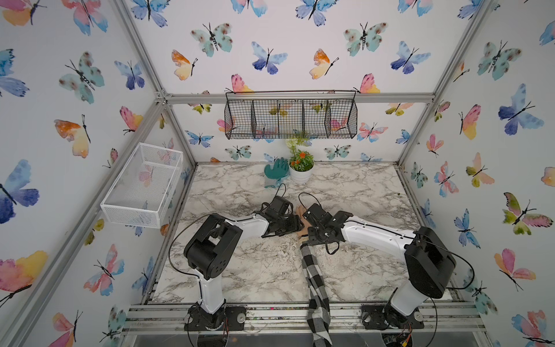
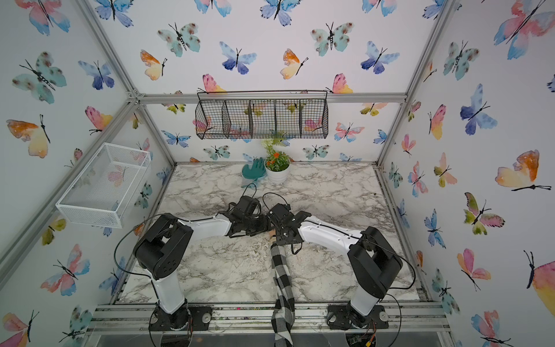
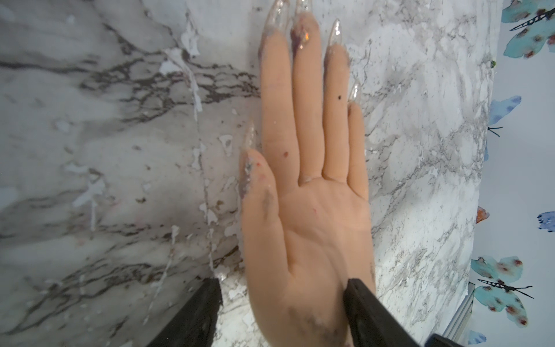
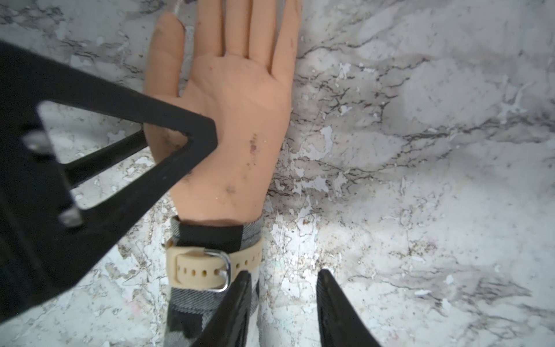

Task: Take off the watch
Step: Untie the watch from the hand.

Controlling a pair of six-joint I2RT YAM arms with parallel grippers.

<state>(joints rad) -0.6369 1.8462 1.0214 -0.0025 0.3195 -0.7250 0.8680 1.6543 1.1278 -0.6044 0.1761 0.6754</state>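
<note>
Lying palm-up on the marble table (image 4: 420,150), the mannequin hand (image 4: 240,105) is wearing the watch (image 4: 210,267), which is sitting buckled over the checked sleeve (image 4: 210,234) at the wrist. The right gripper (image 4: 284,273) is standing jaws apart, one finger (image 4: 237,300) at the strap's buckle. The left gripper (image 3: 280,282) is straddling the palm's heel, jaws apart, clamping nothing

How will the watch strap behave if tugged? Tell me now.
The watch strap looks like soft rubber: probably floppy, not stiff. Its buckle is fastened over the checked sleeve, so it will likely drag cloth rather than slide freely. Thin, so probably light.
</note>
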